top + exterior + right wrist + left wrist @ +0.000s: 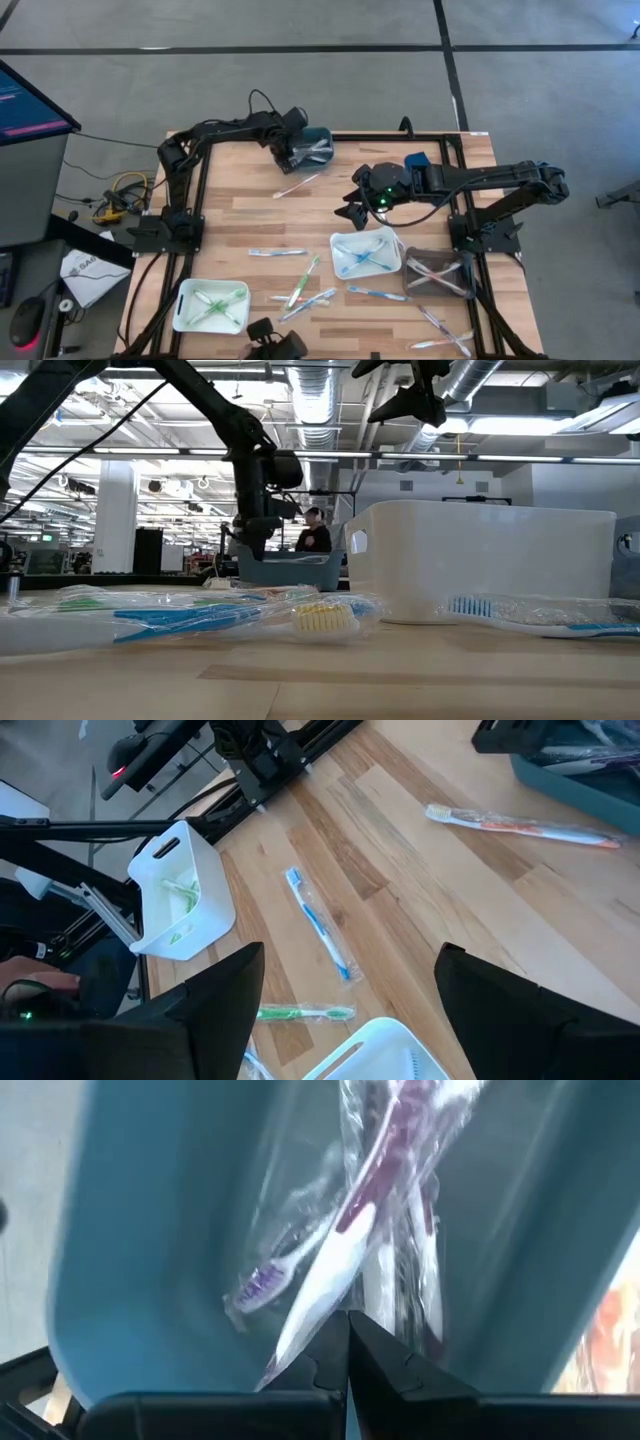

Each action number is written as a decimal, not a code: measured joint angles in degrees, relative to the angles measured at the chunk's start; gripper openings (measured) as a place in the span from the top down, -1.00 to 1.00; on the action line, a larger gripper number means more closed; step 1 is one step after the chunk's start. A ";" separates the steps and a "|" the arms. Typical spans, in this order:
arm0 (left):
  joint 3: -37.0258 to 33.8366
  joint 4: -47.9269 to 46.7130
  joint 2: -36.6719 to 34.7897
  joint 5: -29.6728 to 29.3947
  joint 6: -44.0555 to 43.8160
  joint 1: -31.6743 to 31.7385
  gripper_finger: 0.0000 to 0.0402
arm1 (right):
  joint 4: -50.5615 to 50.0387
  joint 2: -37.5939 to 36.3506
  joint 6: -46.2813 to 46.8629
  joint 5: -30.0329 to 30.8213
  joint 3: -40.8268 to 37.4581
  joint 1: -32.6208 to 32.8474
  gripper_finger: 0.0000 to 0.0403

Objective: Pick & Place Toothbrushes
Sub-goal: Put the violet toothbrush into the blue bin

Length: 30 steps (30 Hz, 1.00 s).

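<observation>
A wooden counter (240, 210) seen from above, with two dark robot arms sorting wrapped toothbrushes into trays by colour. There are four trays: a blue tray (318, 146) at the far edge, a white tray with green brushes (211, 305) near the left front, a white tray with blue brushes (366, 253) in the middle, and a clear tray with pink brushes (437, 274) to its right. The left claw (290, 152) hangs at the mouth of the blue tray, its fingers pressed fully together and holding nothing; just beyond them in the left wrist view lie purple and white brushes (340, 1245) inside that tray, so this looks like a drop-off. The right claw (352, 205) hovers over the counter's middle, spread wide and empty, probably picking its next brush. About eight or nine loose toothbrushes lie on the counter: one orange and white toothbrush (300, 184) near the blue tray, one blue toothbrush (277, 252), one green toothbrush (304, 281), and several more towards the front right, hard to count exactly.
</observation>
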 joint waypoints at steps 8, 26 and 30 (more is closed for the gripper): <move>0.00 3.08 -0.02 -5.53 -0.83 0.42 1.00 | -0.10 0.00 0.00 -0.12 0.00 0.04 -0.42; 0.57 19.48 -0.11 17.39 -9.48 -0.35 1.00 | -0.20 0.00 -0.02 -0.13 -0.02 0.09 -0.42; 0.69 23.59 0.49 20.29 -17.35 0.18 1.00 | -0.20 0.00 -0.45 -0.15 -0.02 0.09 -0.42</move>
